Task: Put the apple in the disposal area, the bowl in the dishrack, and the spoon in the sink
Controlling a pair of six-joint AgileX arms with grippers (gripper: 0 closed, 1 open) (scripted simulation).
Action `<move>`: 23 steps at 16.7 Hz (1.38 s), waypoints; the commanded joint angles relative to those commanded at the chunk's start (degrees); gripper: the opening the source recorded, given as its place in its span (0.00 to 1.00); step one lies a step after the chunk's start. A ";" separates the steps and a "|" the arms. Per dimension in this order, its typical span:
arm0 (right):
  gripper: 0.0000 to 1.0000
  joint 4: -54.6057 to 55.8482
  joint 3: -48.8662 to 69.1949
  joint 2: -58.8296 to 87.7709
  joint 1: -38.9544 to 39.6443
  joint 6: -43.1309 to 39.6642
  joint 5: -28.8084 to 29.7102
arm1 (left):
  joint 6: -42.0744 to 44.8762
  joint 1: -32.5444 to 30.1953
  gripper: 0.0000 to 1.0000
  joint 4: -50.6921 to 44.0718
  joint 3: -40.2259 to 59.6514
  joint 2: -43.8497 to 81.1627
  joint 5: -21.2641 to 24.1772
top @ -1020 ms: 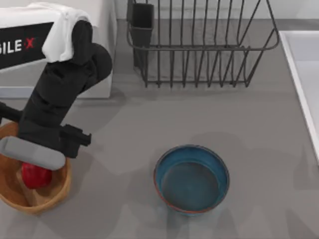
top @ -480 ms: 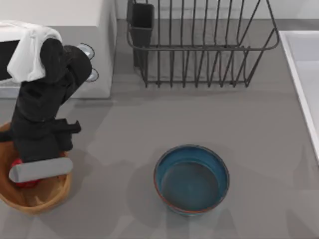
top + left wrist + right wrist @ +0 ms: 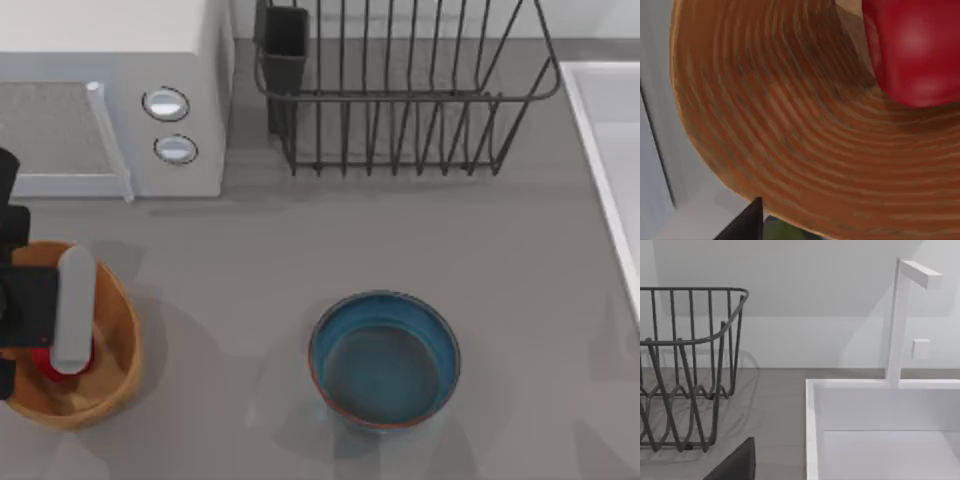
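Apple (image 3: 45, 362) sat inside the disposal area (image 3: 115, 345), the tan woven basket at the near left of the table, and my left gripper (image 3: 40, 320) hung right over it at the top view's left edge. The grey wrist housing covered most of the fruit from above; only a red sliver peeked out beneath it. From the left wrist view the apple (image 3: 912, 50) lay against the basket's ribbed inner wall (image 3: 790, 125), with one dark fingertip poking into the corner of that picture. Whether the left jaws were spread or pressed together, I could not tell.

Bowl (image 3: 385, 360), blue with its brownish rim, stood upright near the table's middle, well apart from the basket. Dishrack (image 3: 400, 100) stood at the back, its utensil cup (image 3: 285, 45) at the left corner, just beside the white microwave (image 3: 110, 100). Sink (image 3: 600, 150) ran along the right edge; the right wrist view looked across its white rim (image 3: 812, 430) toward the faucet (image 3: 900, 315) and the rack's bars (image 3: 690, 365).
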 joint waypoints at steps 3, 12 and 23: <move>1.00 0.00 0.00 0.00 0.00 0.00 0.00 | -22.35 3.42 1.00 10.30 -12.27 -16.93 3.93; 1.00 0.00 0.00 0.00 0.00 0.00 0.00 | -71.67 10.34 1.00 36.52 -37.19 -60.74 13.40; 1.00 -0.54 0.60 0.61 0.29 0.30 0.00 | -79.38 11.76 1.00 42.13 -40.18 -68.18 14.90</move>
